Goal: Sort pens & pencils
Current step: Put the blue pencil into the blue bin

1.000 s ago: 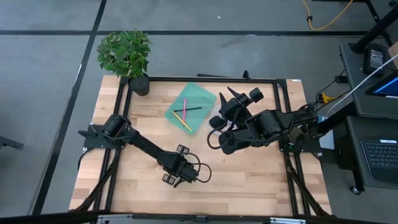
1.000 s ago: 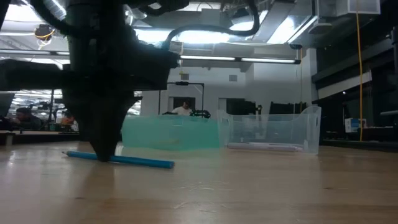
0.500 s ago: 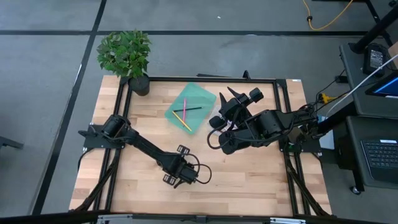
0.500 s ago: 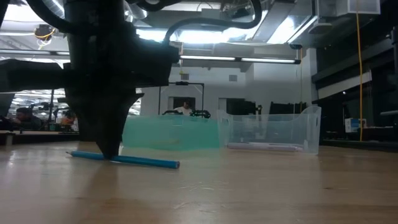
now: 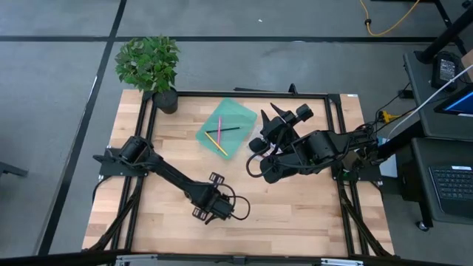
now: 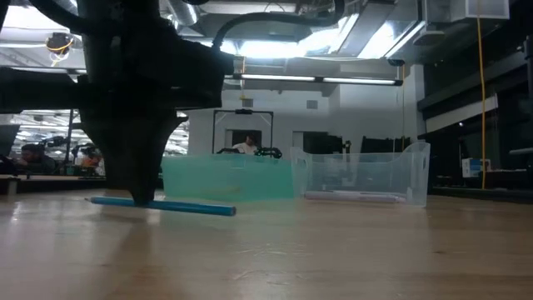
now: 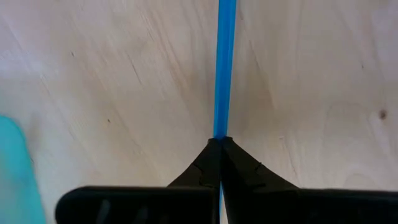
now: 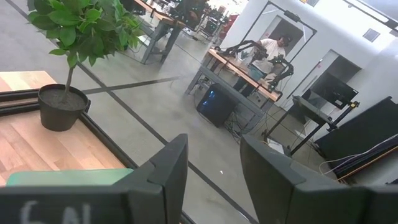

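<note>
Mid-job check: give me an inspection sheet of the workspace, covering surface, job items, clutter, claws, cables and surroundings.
Surface: light wooden table inside a dark frame.
Job's things: blue stick in the left claw; pink, yellow and black sticks in the green tray; clear bin beside the green tray.
Clutter: potted plant at a back corner.
Claws: left claw shut on the blue stick at the table's front; right claw open, raised beside the green tray.
Cables: yellow cable on the floor.
Surroundings: person at a bench beyond the table.
</note>
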`<action>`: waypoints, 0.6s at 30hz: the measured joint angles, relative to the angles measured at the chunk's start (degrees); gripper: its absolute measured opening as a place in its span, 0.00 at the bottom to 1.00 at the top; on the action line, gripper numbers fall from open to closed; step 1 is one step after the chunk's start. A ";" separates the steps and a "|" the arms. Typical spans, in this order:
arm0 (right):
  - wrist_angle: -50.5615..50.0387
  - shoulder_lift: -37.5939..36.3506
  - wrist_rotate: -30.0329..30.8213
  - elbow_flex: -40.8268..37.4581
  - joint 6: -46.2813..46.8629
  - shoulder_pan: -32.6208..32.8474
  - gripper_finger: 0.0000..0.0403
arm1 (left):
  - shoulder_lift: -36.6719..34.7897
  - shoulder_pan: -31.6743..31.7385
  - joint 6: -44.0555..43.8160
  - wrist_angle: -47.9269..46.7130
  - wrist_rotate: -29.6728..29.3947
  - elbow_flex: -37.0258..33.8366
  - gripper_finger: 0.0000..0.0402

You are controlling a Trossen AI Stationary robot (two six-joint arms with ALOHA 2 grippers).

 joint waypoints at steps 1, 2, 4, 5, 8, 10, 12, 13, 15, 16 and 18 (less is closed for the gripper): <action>0.00 0.00 0.04 0.00 0.00 0.00 0.37 | 0.00 -0.03 -0.04 -0.05 -0.01 0.00 0.00; 0.00 0.00 0.22 0.00 -0.02 0.00 0.37 | 0.00 -0.08 -0.13 -0.37 -0.01 0.00 0.00; 0.00 0.00 0.45 0.00 -0.31 0.00 0.37 | 0.00 -0.09 -0.23 -1.30 -0.01 0.00 0.00; 0.00 0.00 0.46 0.00 -0.70 0.00 0.37 | 0.00 -0.09 -0.33 -1.37 -0.03 0.00 0.00; 0.00 0.00 0.46 0.00 -1.51 0.00 0.37 | -0.22 -0.17 -0.42 -1.44 -0.44 0.00 0.00; -0.02 0.00 0.46 0.00 -1.51 -0.02 0.37 | -0.62 -0.22 -0.42 -1.40 -1.14 0.06 0.00; -0.04 0.00 0.48 0.00 -1.53 -0.02 0.37 | -1.46 -0.42 -0.62 -2.11 -2.29 0.07 0.00; -0.07 0.00 0.48 0.00 -1.53 -0.02 0.37 | -2.01 -0.42 -0.90 -2.32 -2.73 0.07 0.00; -0.07 0.00 0.49 0.00 -1.55 -0.02 0.37 | -3.12 -0.46 -1.56 -2.78 -3.78 0.07 0.00; -0.07 0.00 0.49 0.00 -1.63 -0.02 0.37 | -3.76 -0.46 -1.87 -3.37 -4.06 0.07 0.00; -0.10 0.00 0.50 0.00 -1.70 -0.02 0.37 | -5.20 -0.48 -2.25 -4.14 -5.06 0.07 0.00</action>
